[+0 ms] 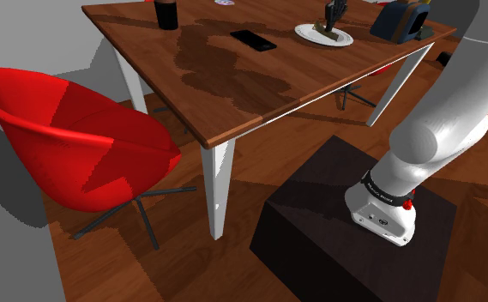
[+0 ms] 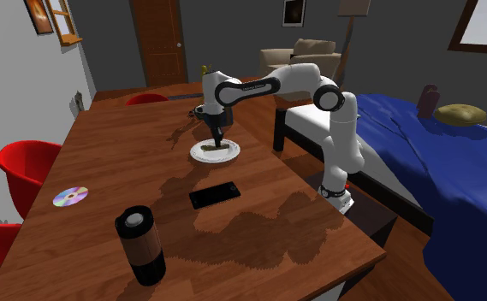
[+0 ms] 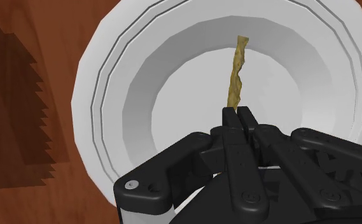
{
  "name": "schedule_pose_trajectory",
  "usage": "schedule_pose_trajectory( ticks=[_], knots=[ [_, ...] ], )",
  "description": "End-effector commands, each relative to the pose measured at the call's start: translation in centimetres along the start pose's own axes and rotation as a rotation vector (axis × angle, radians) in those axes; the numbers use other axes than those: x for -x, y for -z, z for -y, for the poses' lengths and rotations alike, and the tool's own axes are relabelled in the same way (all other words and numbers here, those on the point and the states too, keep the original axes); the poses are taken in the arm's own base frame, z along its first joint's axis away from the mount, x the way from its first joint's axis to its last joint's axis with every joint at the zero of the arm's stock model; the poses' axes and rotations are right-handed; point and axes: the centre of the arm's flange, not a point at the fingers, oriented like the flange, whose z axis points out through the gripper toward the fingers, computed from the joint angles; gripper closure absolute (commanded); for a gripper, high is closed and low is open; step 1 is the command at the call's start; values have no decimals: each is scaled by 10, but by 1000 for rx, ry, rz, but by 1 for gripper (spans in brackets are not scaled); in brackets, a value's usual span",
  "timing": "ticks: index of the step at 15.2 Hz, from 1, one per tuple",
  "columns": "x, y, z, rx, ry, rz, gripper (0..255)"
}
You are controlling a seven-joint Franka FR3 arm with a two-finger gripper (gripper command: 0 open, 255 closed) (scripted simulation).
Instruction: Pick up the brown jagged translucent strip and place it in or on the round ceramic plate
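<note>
The jaws of your gripper are pinched shut near the middle of the strip. The strip is over the middle of the plate. It looks thin, light and bendy, maybe easy to snap, so grip it gently. You have one strip and one plate. In the second exterior view, one phone lies at the plate's 6 o'clock.

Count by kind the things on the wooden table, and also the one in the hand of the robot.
White plate: 1
Brown strip: 1
Black phone: 1
Disc: 1
Dark cup: 1
Blue boxy thing: 1
Yellow-green thing: 1
Total: 7
</note>
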Motion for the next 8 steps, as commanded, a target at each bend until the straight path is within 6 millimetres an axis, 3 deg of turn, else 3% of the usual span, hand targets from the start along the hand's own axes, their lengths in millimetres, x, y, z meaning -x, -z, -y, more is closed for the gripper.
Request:
schedule_pose_trajectory(
  ticks=[1, 6, 8],
  knots=[
    [0, 0, 0, 0, 0, 0, 0],
    [0, 0, 0, 0, 0, 0, 0],
    [0, 26, 0, 0, 0, 0, 0]
  ],
)
